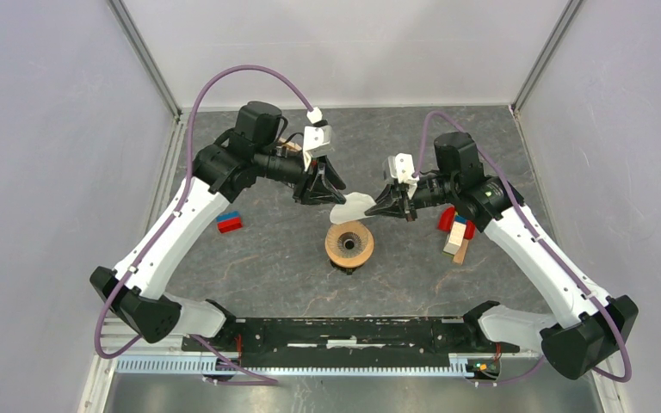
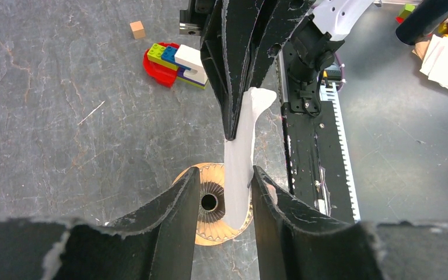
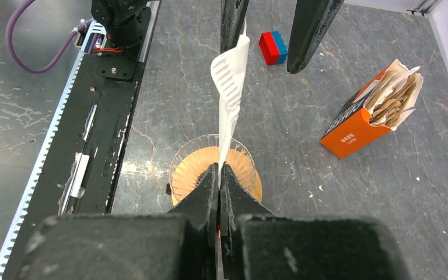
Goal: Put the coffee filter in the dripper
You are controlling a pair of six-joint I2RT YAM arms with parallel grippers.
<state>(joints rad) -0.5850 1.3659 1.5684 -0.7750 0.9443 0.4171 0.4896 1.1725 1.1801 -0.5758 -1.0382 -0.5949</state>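
The dripper [image 1: 349, 243], a clear ribbed glass cone with a tan wooden collar, stands upright mid-table. A white coffee filter [image 1: 351, 206] hangs folded flat just above it. My right gripper [image 1: 380, 206] is shut on the filter's edge; in the right wrist view [image 3: 219, 166] the filter [image 3: 230, 87] rises from its tips over the dripper [image 3: 189, 169]. My left gripper [image 1: 327, 194] is open. In the left wrist view [image 2: 226, 170] the filter [image 2: 239, 157] passes between its fingers, against the right one, with the dripper [image 2: 213, 230] below.
A red-and-blue block [image 1: 230, 222] lies left of the dripper. A cluster of toy bricks [image 1: 456, 232] lies right of it. An orange box of brown filters [image 3: 367, 114] lies at the back left. A small wooden cube [image 2: 137, 29] sits apart. The black base rail [image 1: 344, 335] runs along the near edge.
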